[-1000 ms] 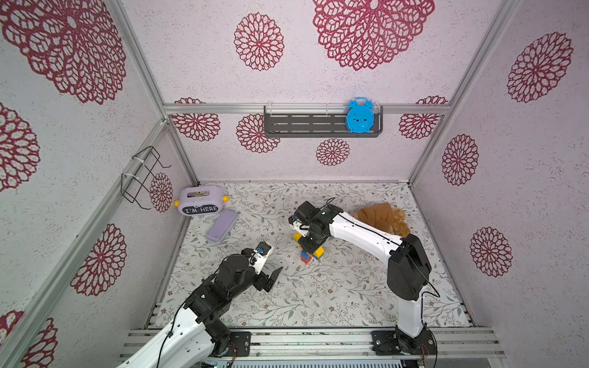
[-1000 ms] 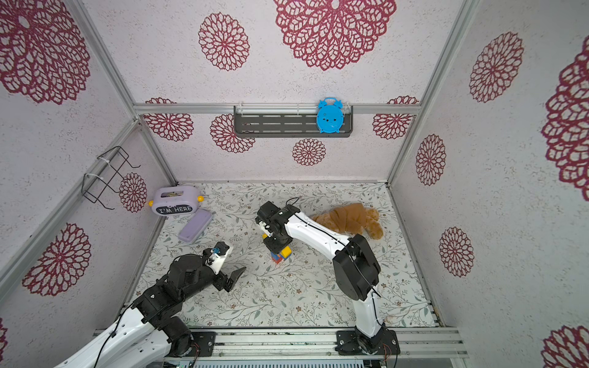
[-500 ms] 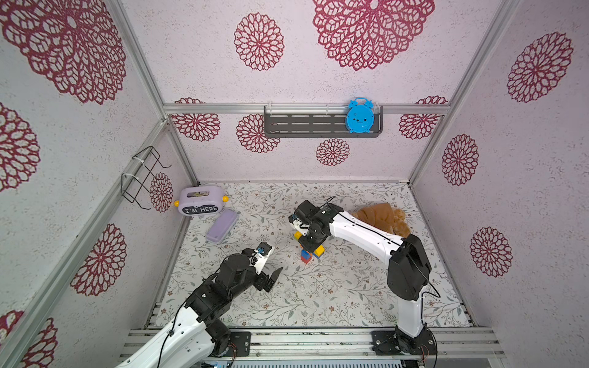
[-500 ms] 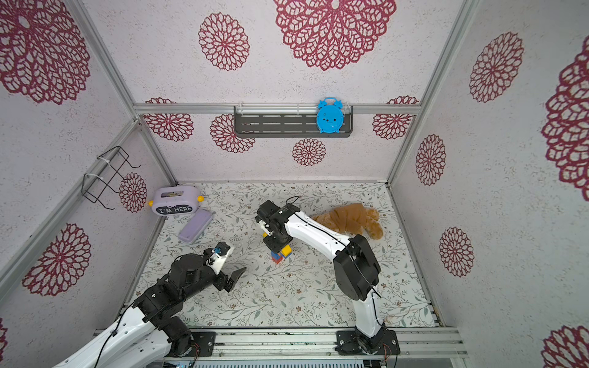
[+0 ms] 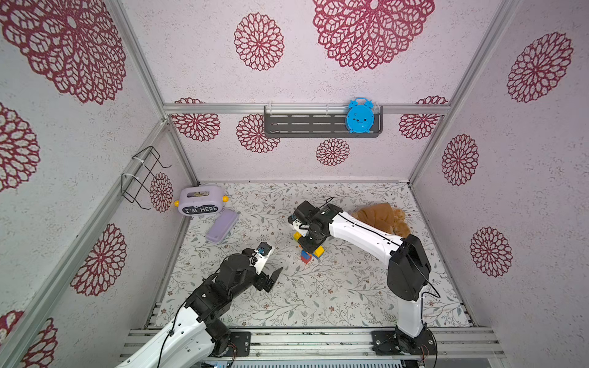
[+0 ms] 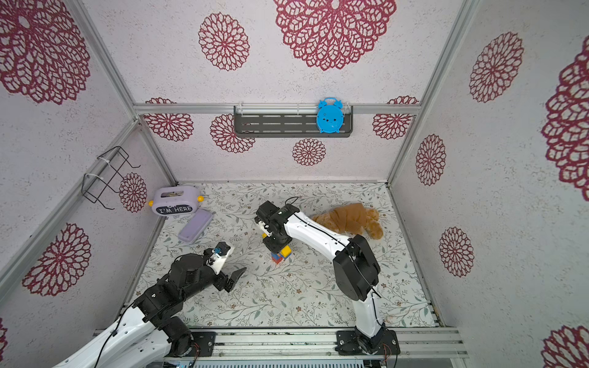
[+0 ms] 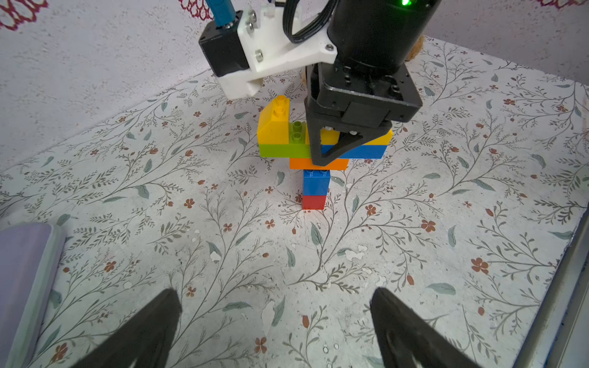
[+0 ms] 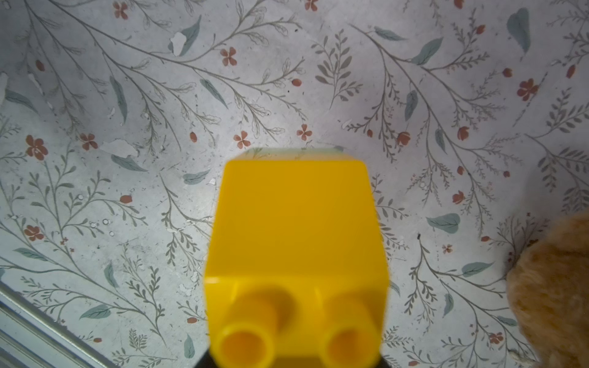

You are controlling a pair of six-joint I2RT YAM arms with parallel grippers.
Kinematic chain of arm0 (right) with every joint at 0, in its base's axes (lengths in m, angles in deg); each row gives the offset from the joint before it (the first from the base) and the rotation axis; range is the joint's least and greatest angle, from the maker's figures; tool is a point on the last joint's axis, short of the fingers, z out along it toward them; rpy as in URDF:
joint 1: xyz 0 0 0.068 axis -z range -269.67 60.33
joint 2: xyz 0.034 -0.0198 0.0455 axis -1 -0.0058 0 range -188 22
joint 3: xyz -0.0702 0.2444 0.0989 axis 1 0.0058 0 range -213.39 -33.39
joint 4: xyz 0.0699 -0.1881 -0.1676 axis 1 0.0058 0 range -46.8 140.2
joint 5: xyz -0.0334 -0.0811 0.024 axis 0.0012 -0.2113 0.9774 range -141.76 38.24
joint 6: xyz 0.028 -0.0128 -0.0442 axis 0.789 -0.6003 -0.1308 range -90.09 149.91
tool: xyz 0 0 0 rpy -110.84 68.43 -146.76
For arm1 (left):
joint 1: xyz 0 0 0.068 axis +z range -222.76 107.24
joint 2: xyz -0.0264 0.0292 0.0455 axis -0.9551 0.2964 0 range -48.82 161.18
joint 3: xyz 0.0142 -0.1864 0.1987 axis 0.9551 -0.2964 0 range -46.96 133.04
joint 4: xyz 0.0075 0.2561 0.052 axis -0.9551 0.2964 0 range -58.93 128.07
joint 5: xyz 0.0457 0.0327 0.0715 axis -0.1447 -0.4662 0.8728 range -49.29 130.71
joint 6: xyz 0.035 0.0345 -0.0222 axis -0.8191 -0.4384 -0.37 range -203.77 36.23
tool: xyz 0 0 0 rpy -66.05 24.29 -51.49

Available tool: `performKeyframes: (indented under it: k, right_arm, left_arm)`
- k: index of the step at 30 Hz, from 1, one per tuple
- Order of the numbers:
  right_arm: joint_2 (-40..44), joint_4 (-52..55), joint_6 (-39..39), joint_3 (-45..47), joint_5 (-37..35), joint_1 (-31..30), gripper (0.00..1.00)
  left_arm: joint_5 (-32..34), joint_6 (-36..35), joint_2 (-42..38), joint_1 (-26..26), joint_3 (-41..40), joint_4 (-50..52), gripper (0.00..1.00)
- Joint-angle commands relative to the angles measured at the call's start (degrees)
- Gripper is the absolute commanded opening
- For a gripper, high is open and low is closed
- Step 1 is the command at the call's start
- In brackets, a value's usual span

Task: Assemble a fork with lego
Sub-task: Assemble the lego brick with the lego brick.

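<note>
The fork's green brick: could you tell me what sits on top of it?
A yellow sloped brick on its outer end, then bare studs; the right fingers hide the rest.

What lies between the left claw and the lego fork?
Nothing: in the left wrist view only bare flowered floor separates the left claw from the fork.

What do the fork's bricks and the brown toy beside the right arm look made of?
The fork: likely hard moulded plastic, glossy; crisp edges, round studs, slight sheen. The brown toy: seemingly soft plush fabric, matte and fuzzy, with a slumped outline; filling not visible.
</note>
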Motion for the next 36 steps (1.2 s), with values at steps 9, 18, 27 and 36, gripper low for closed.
performKeyframes:
  k: [9, 18, 27, 36]
  right_arm:
    - [1.80, 0.98, -0.47, 1.04, 1.82, -0.40, 0.28]
    - [-0.01, 1.48, -1.16, 0.44, 0.72, -0.37, 0.28]
    - [-1.64, 1.77, -1.88, -0.49, 1.19, -0.33, 0.28]
    - [-3.03, 2.38, -2.88, -1.83, 0.84, -0.33, 0.28]
  left_arm:
    - [-0.81, -0.79, 0.82, 0.07, -0.16, -1.20, 0.97]
    - [-0.88, -0.89, 0.98, 0.03, -0.16, -1.24, 0.97]
    - [-1.03, -0.98, 1.15, -0.01, -0.16, -1.29, 0.97]
    - [-1.15, -1.04, 1.29, -0.09, -0.16, -1.28, 0.97]
